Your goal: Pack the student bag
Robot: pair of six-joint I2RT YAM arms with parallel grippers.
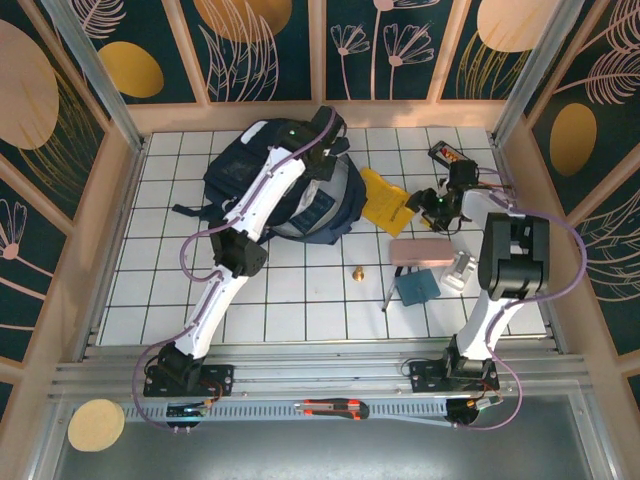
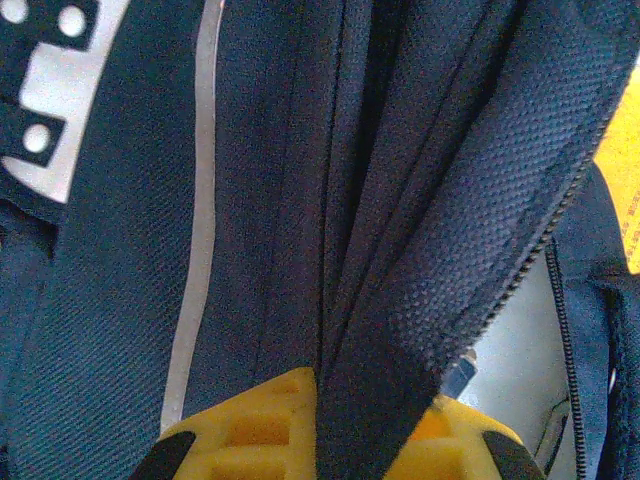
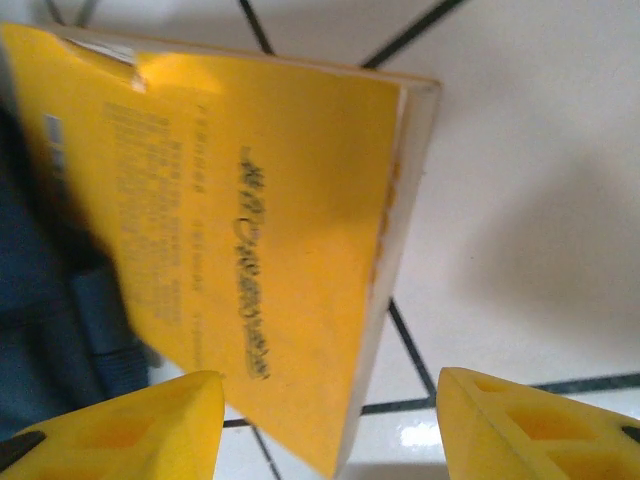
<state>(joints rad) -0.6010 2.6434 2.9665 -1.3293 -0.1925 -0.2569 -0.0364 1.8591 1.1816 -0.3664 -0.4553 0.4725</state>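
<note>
Bag [image 1: 235, 175] location: far half of table [image 1: 180, 290], left of centre, lying slumped.

Left gripper [image 2: 325, 400] status: clenched on a fold of bag fabric beside zip [image 2: 560, 230], lifting the opening.

Right gripper [image 3: 330, 410] status: released, fingers spread, nothing held, poised over the outer edge of book [image 3: 250, 200].

Book position: flat on tiles, just beside bag, inner edge against dark fabric; touching or overlapping, cannot tell.

Hazards, as judged from here:
- Closing on cover alone, then fanning pages and a drop. Cause: thin flat book, fingertips likely meeting tile first.
- Loss of the left pinch, then collapse of the opening and blocked entry. Cause: a small bite on slippery fabric.
- Shoving book into bag wall instead of the mouth. Cause: poor alignment with the zip line
</note>
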